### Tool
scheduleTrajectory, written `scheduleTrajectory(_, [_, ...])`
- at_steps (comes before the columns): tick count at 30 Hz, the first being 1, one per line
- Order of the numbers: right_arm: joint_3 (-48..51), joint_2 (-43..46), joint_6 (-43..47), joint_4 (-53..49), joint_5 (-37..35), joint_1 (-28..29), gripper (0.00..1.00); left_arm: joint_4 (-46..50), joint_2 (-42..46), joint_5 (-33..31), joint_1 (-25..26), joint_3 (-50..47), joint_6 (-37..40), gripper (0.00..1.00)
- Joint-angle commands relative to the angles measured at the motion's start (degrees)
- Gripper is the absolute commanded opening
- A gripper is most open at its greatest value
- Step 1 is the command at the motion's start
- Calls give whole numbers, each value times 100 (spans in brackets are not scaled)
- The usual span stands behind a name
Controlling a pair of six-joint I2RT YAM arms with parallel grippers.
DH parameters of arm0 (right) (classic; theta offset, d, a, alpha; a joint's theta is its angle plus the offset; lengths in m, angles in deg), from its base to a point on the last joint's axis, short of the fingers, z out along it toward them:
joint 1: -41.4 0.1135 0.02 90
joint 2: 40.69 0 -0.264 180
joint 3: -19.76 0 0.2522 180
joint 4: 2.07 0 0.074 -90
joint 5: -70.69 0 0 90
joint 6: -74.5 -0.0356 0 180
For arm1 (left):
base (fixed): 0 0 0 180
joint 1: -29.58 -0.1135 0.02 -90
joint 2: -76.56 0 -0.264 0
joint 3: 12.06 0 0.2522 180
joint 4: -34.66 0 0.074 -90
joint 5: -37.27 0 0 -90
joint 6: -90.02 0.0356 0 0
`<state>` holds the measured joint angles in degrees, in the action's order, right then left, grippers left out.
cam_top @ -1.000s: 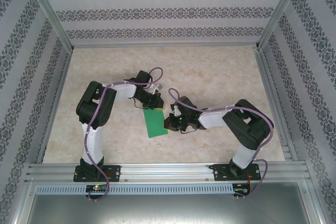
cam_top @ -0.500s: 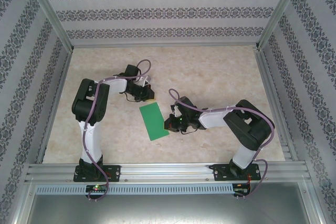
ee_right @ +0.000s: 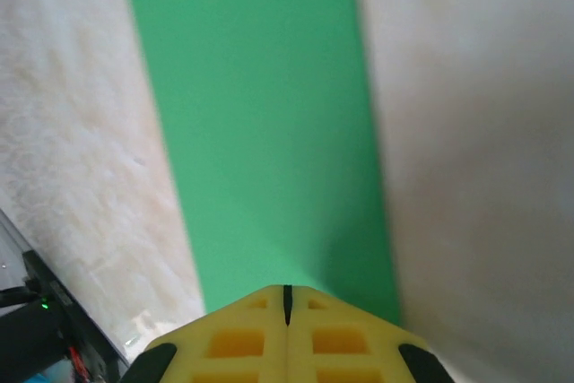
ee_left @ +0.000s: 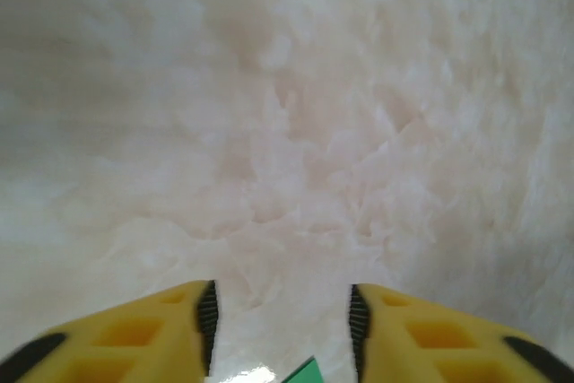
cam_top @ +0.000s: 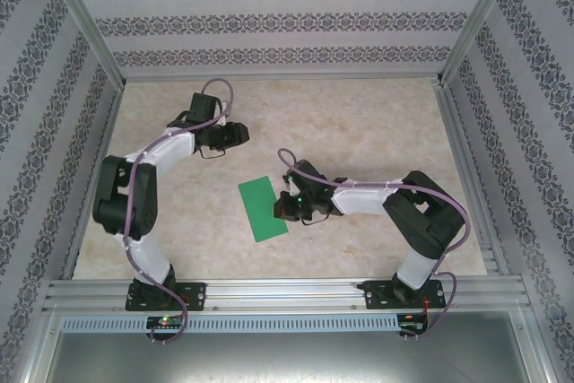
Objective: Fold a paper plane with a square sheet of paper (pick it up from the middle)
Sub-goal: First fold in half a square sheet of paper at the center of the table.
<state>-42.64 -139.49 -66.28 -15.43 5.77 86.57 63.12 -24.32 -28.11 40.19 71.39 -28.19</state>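
Observation:
The square sheet of paper (cam_top: 261,208) lies flat on the marble table as a narrow bright green rectangle, tilted a little. It runs as a green strip (ee_right: 260,132) through the right wrist view. My right gripper (cam_top: 285,206) is shut, its tips (ee_right: 287,298) low over the sheet's right edge with nothing seen between them. My left gripper (cam_top: 242,134) hovers open, up and to the left of the sheet and apart from it. Between its yellow fingers (ee_left: 282,311) is bare table, with one green corner (ee_left: 307,372) at the bottom edge. The paper plane is out of view.
The marble tabletop (cam_top: 359,132) is fenced by aluminium rails (cam_top: 278,293) at the front and patterned walls (cam_top: 269,24) at the back and sides. Bare table stretches behind and to the right of the sheet.
My left arm swung up and to the left, away from the sheet's far edge, and its jaws opened. The right gripper stayed shut at the sheet's right edge, shifting slightly.

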Motion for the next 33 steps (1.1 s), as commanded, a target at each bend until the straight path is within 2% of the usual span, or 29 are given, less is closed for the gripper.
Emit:
scheduleTrajectory(1, [-658,-223,425,-244,-378,26,3,192,470,-884,-186,-418,-602,60])
scheduleTrajectory(6, [-1571,-1048,593,-406,-276,11,6,395,1104,-1245,-323,-938,-957,85])
scheduleTrajectory(12, [-2112,-1567,544,-666,-365,-72,7,437,1631,-1137,-441,-1395,-1164,100])
scheduleTrajectory(19, [-2001,-1834,238,-504,-623,-408,7,410,1790,-494,-499,-1671,-1323,100])
scheduleTrajectory(25, [-1762,-1777,-331,-642,-1373,-898,7,152,1720,364,-499,-1991,-1592,100])
scheduleTrajectory(29, [-1726,-1625,-206,-321,-1035,-1092,7,190,1678,861,-453,-2149,-1550,100])
scheduleTrajectory(33, [-1763,-1195,71,-137,-667,-1106,11,223,1628,1193,-244,-2335,-1503,100])
